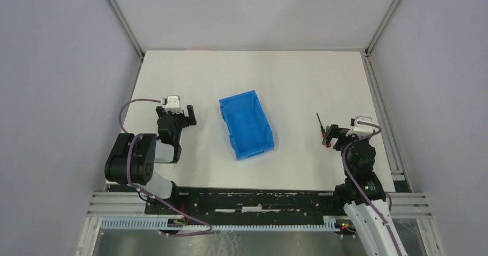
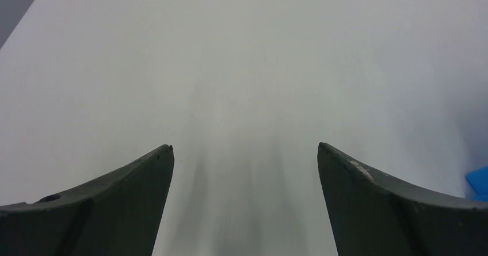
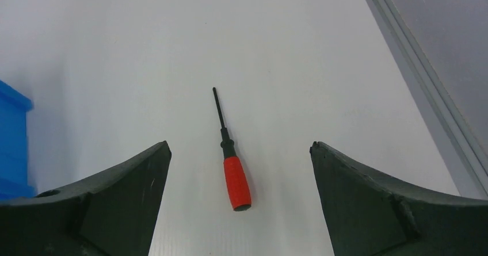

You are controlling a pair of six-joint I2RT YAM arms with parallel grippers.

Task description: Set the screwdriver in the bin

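Note:
The screwdriver (image 3: 236,181), with a red handle and a thin black shaft, lies flat on the white table between my right gripper's (image 3: 240,148) open fingers, untouched, with its shaft pointing away. In the top view its shaft (image 1: 320,123) sticks out beyond my right gripper (image 1: 329,136), right of the bin. The blue bin (image 1: 246,125) stands in the middle of the table, open side up, and nothing shows inside it. My left gripper (image 1: 176,113) is open and empty, left of the bin, over bare table (image 2: 246,148).
A blue edge of the bin shows at the left of the right wrist view (image 3: 12,144) and at the right edge of the left wrist view (image 2: 479,182). A metal frame rail (image 1: 381,106) runs along the table's right edge, close to the right arm. Grey walls enclose the table.

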